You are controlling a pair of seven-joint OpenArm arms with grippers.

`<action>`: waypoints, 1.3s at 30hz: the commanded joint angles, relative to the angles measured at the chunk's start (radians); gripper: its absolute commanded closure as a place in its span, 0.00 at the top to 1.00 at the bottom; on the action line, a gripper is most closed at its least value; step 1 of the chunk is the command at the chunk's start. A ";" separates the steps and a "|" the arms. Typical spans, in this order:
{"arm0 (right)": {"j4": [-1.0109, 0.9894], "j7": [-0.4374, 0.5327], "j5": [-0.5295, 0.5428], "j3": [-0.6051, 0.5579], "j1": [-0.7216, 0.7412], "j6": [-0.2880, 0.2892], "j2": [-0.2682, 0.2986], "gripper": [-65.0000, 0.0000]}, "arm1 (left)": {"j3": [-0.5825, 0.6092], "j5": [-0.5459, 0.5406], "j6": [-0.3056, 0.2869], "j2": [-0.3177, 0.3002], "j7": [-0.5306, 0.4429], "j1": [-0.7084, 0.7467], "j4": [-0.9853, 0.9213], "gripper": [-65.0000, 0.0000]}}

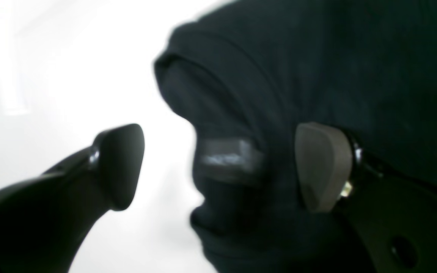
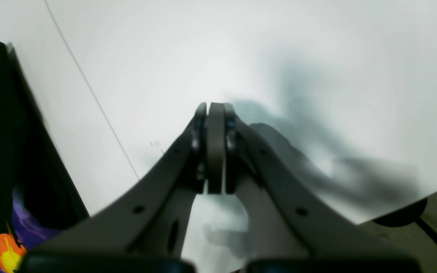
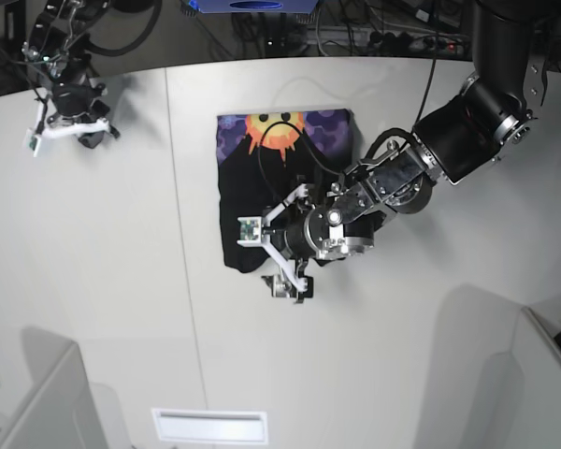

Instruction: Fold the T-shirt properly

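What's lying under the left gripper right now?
The left gripper, fingers apart, hovers over the lower edge of the folded black T-shirt and white table. Underneath layers are hidden.

The black T-shirt (image 3: 280,187) lies folded on the white table, sun-and-purple print facing up at its far edge.

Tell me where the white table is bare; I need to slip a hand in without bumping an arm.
The white table is bare along the near edge and between the folded black cloth T-shirt with the sun print and the shut right gripper. It is crowded at the shirt's near corner, where the open left gripper straddles a fold.
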 commanded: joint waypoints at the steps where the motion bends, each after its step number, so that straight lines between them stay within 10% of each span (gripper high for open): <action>1: 0.017 0.019 0.011 0.002 0.001 0.008 0.007 0.00 | -0.032 0.002 0.006 0.005 -0.015 -0.034 0.041 0.92; 10: 0.022 0.022 0.008 0.001 0.000 0.021 0.012 0.00 | -0.361 -0.001 0.006 0.002 -0.014 0.094 0.300 0.85; 16: 0.023 0.024 0.005 0.008 -0.005 0.182 0.012 0.00 | -0.624 0.002 0.012 0.002 -0.018 0.320 0.481 0.01; 22: 0.039 0.044 0.003 0.005 -0.051 0.275 0.049 0.00 | -0.793 -0.004 0.012 -0.015 -0.038 0.489 0.551 0.00; 29: 0.134 0.194 0.003 0.008 -0.207 0.378 0.093 0.00 | -0.994 -0.004 0.012 -0.021 -0.486 0.771 0.544 0.00; 39: 0.140 0.283 -0.026 0.013 -0.378 0.446 0.141 0.00 | -1.101 -0.004 0.007 -0.021 -0.673 1.069 0.544 0.00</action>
